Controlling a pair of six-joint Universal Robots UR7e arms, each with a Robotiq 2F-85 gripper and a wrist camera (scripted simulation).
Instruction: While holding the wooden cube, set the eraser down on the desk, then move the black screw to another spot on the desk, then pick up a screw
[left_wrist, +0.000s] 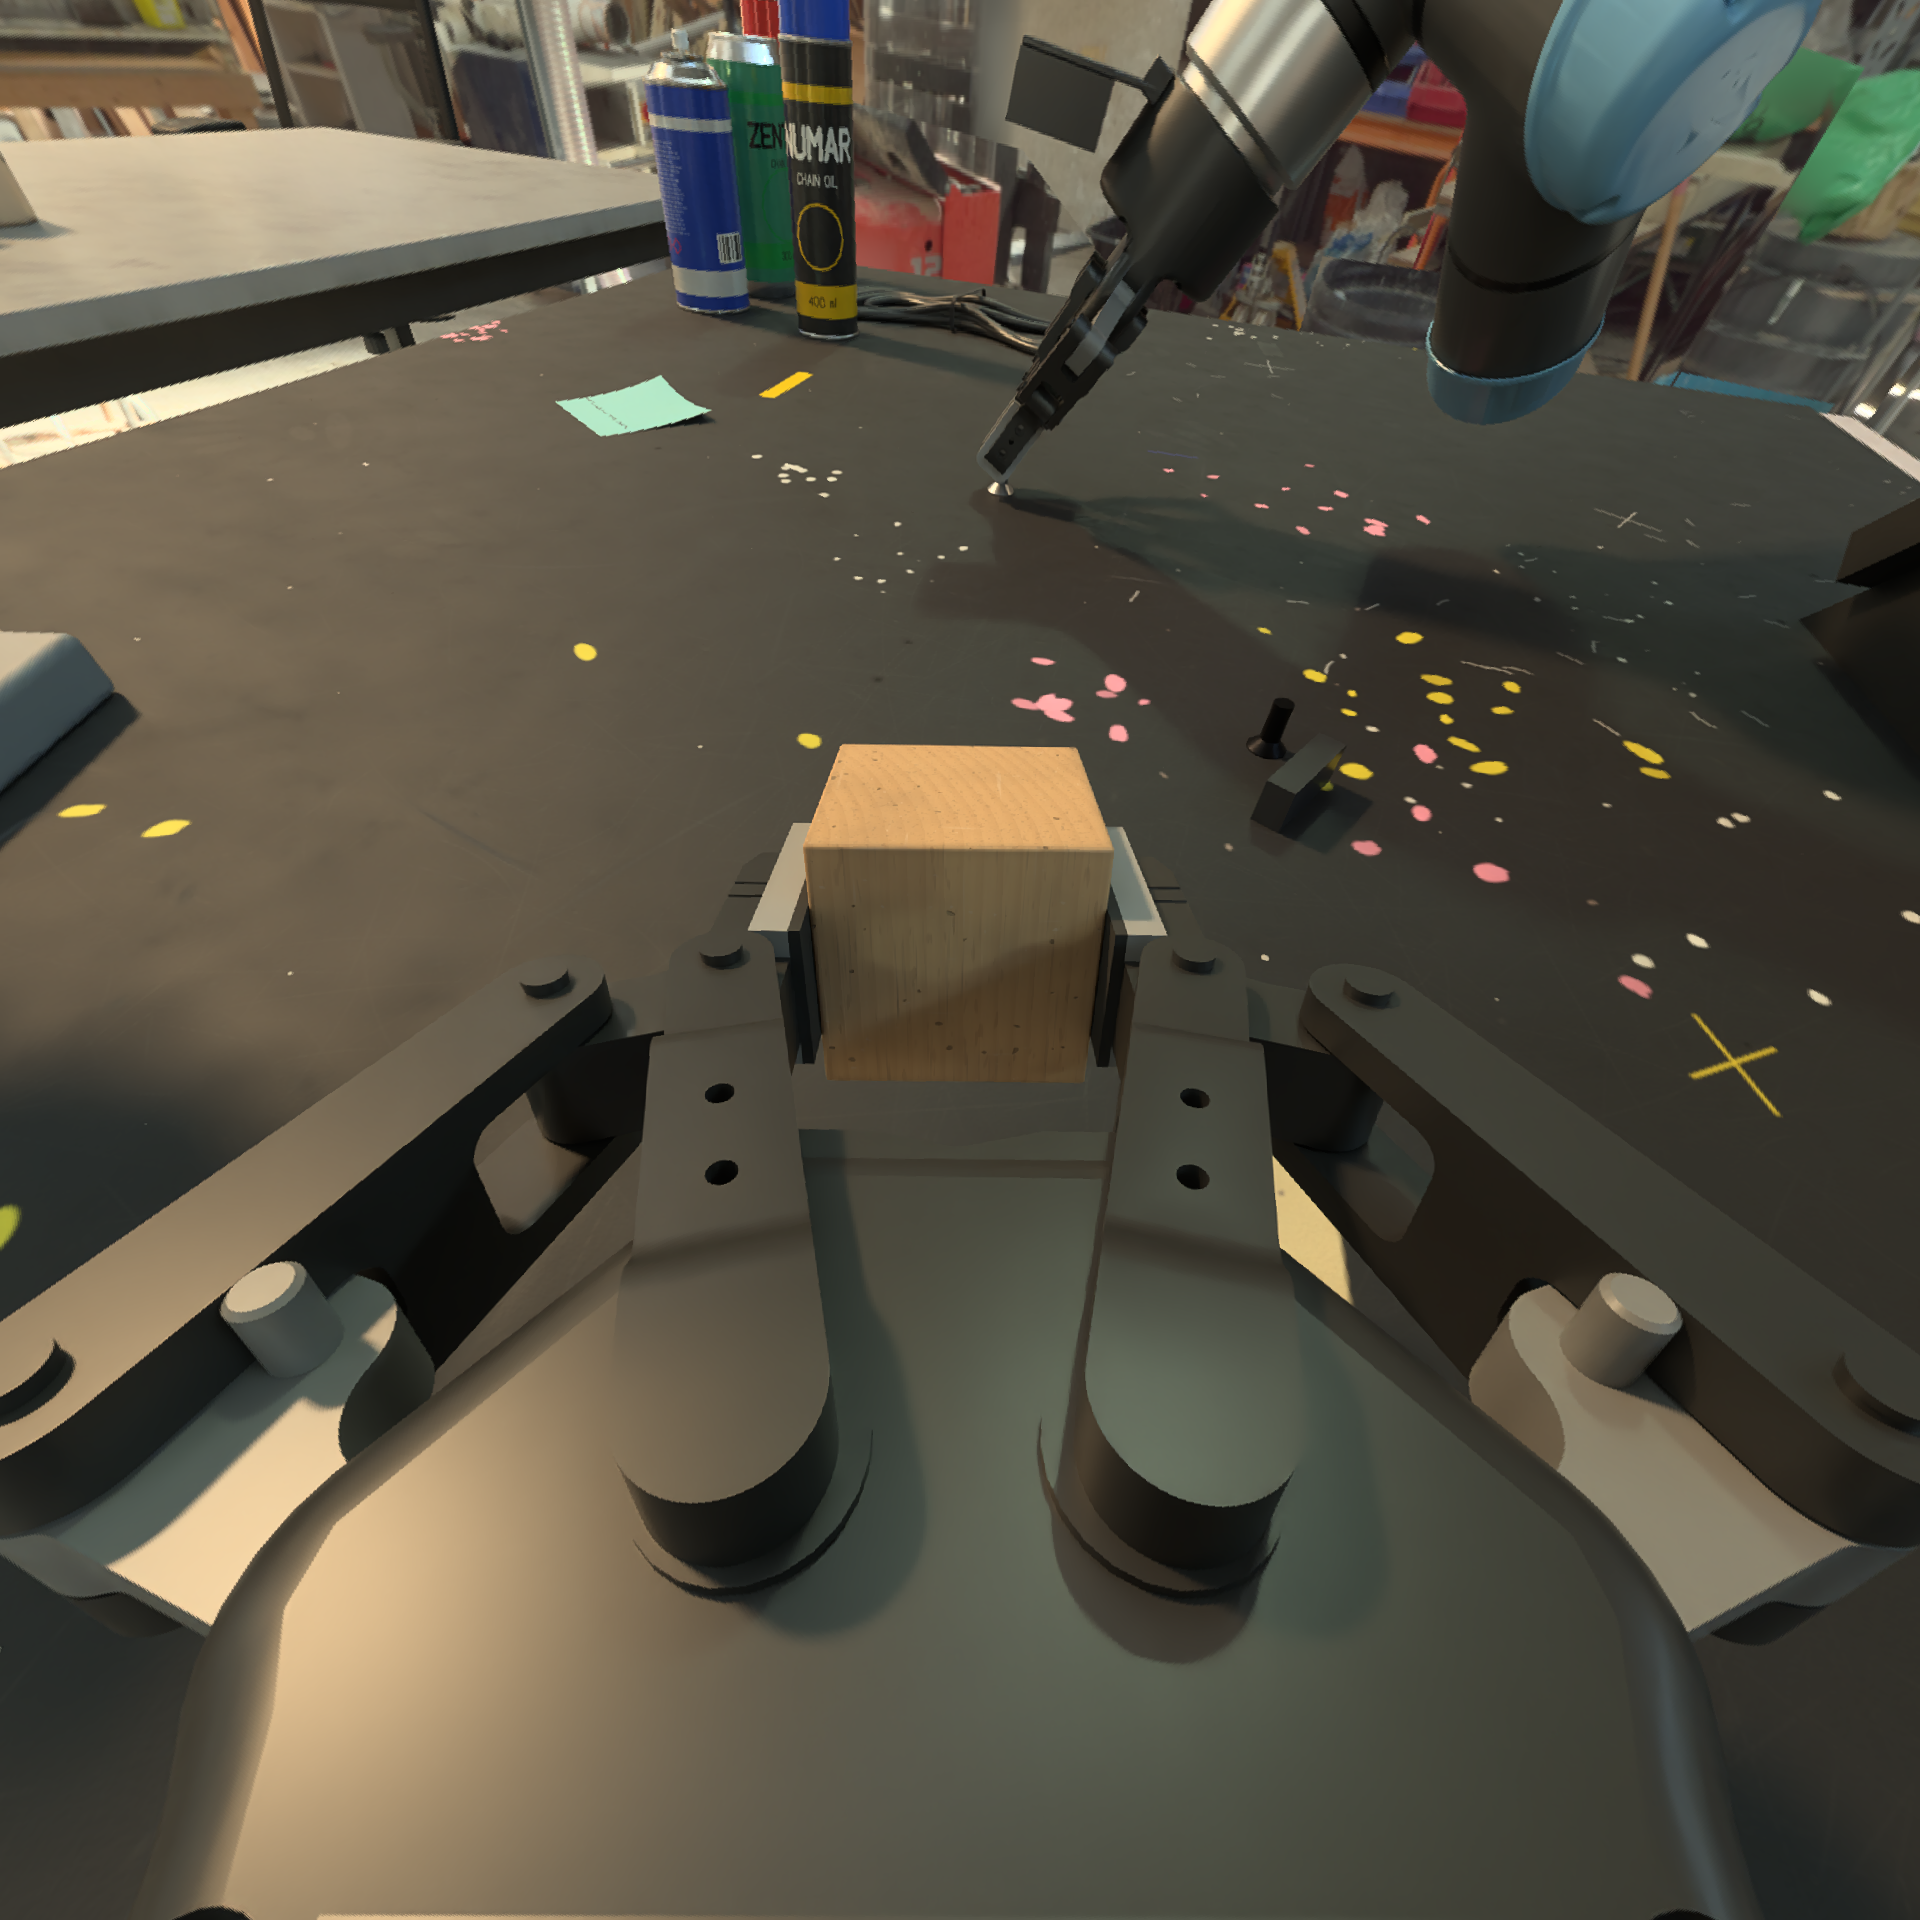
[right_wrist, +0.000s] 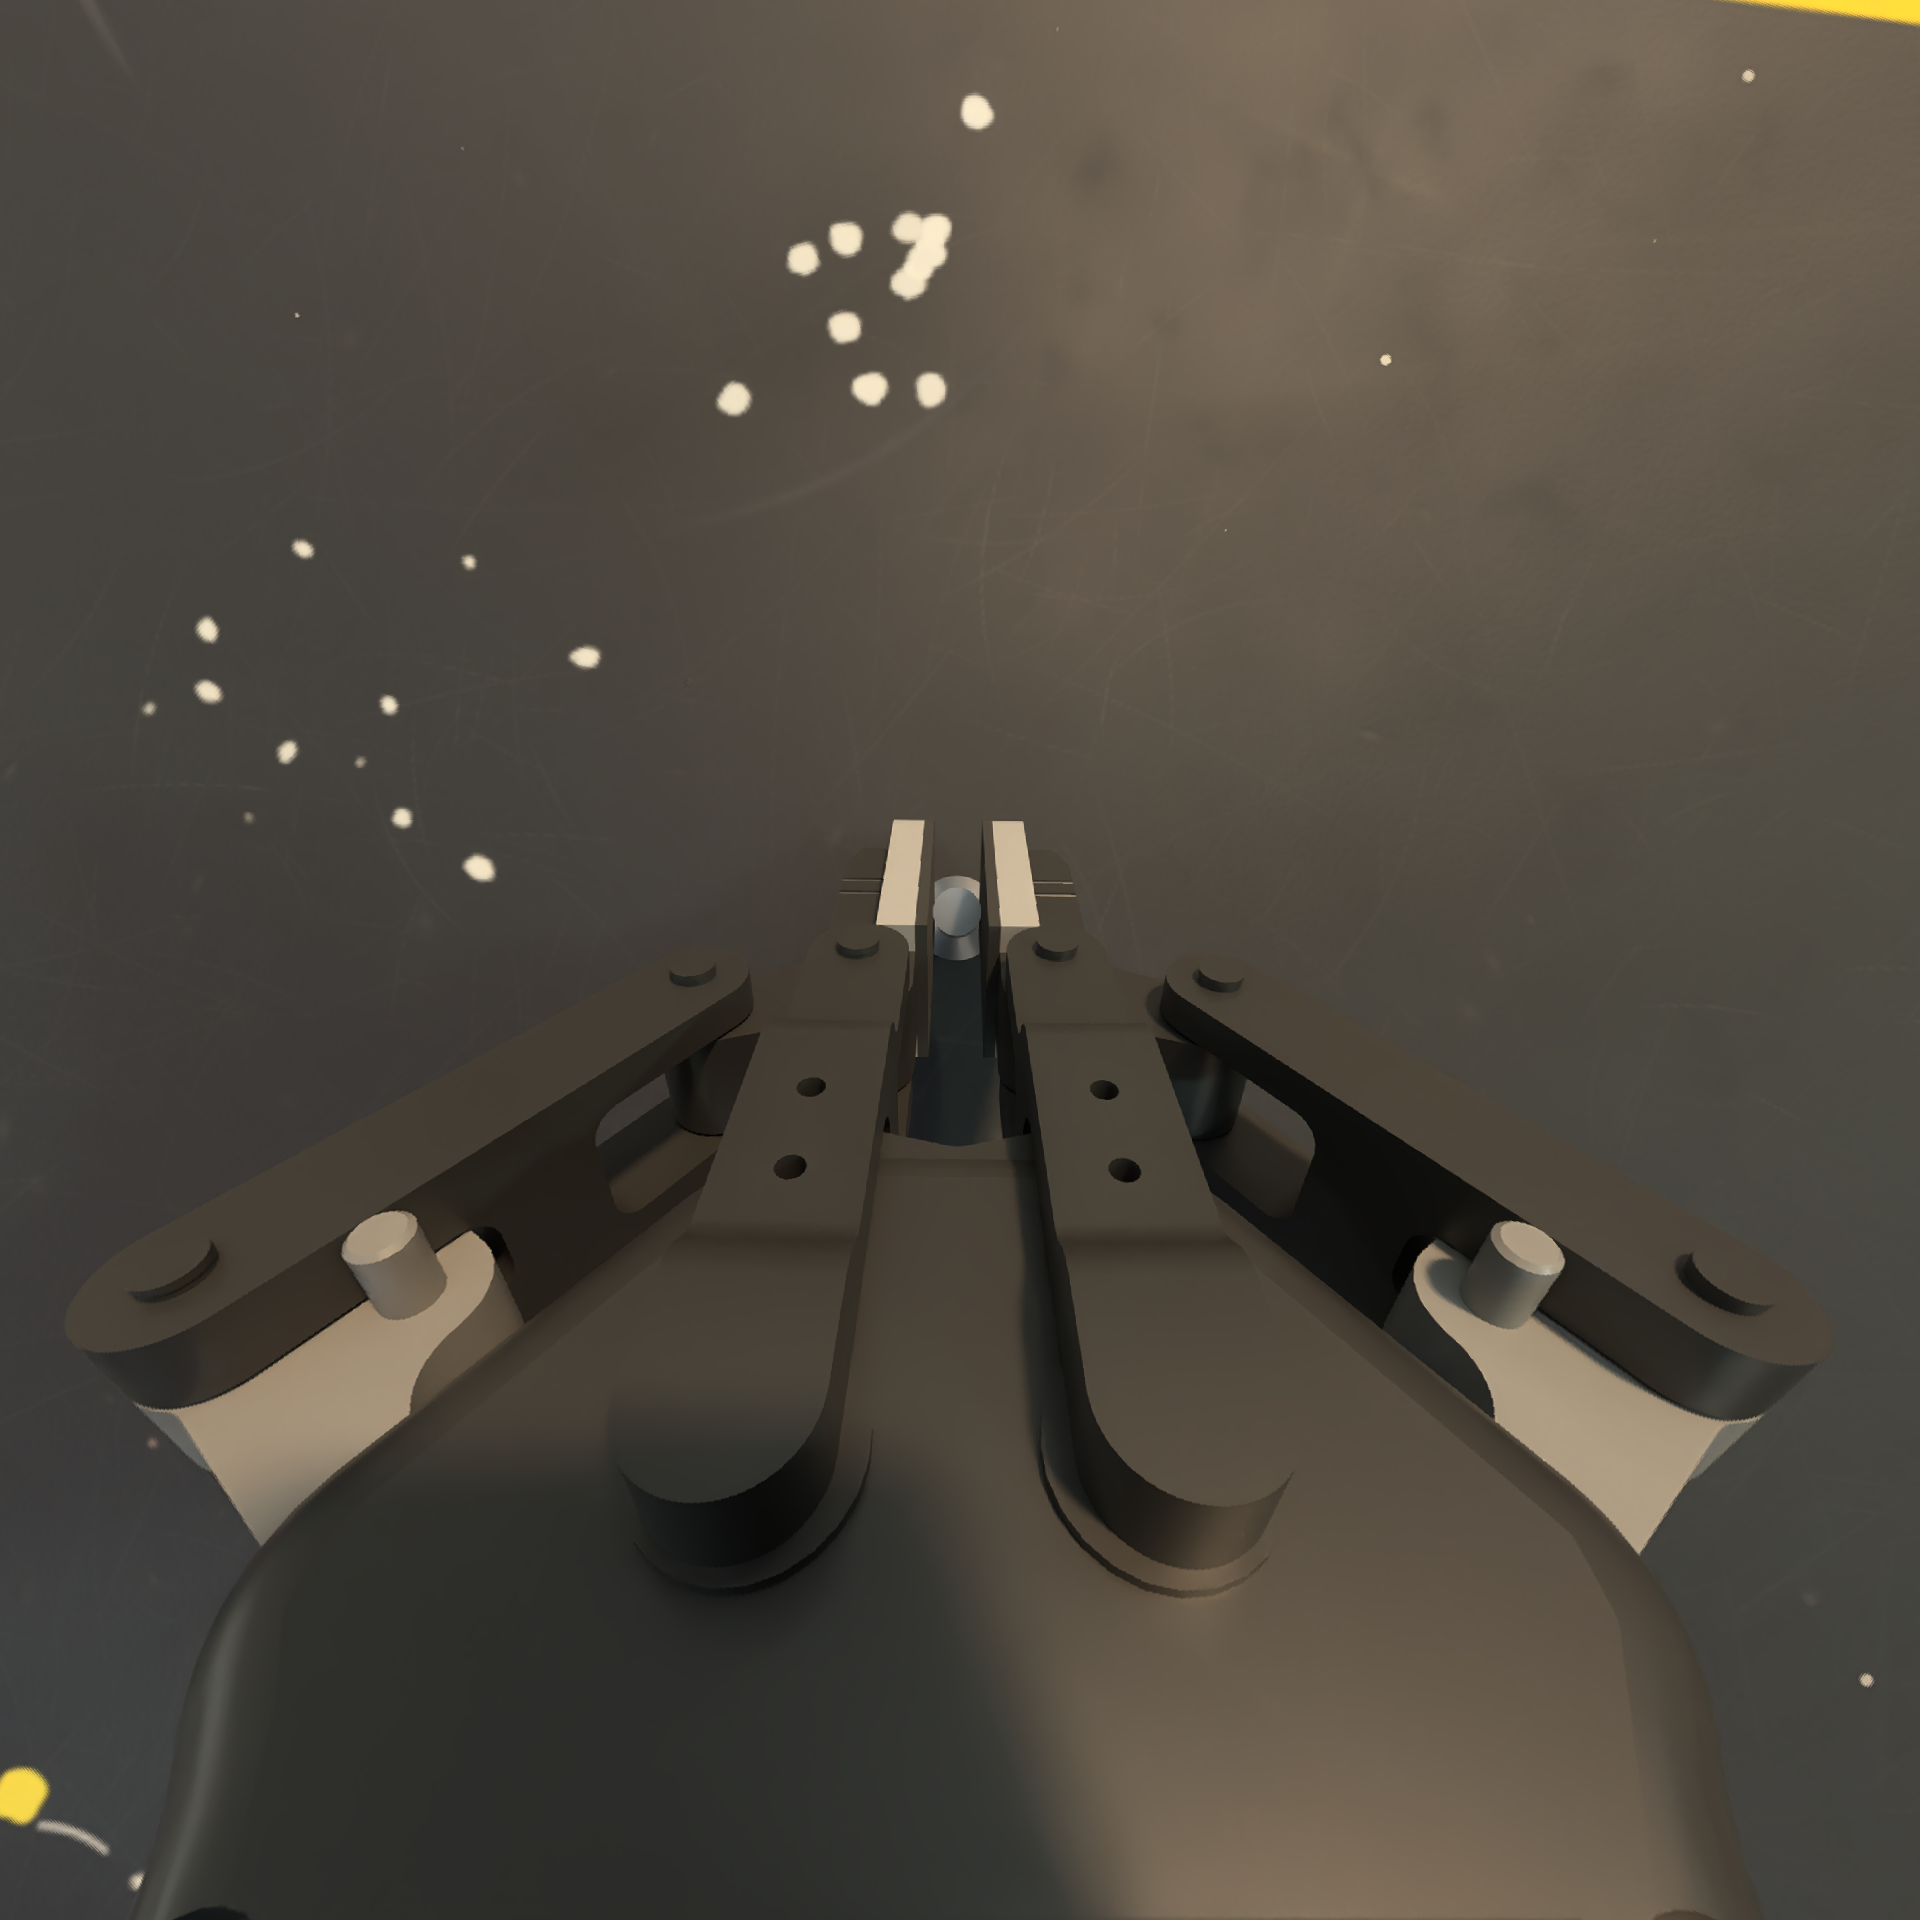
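Silver screw (right_wrist: 955, 914) sits pinched between right gripper (right_wrist: 957, 871) pads; left gripper (left_wrist: 954, 914) clamps wooden cube (left_wrist: 956, 914).

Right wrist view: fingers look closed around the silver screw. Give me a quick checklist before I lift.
1. Silver screw sits between the right gripper pads: ok.
2. Pads actually pinching the screw: cannot tell; slim gaps show either side.
3. Screw off the desk: not ok, its head touches the surface.
4. Wooden cube clamped in left gripper: ok.
5. Eraser lying on desk: ok.
6. Black screw standing clear of the lift spot: ok.
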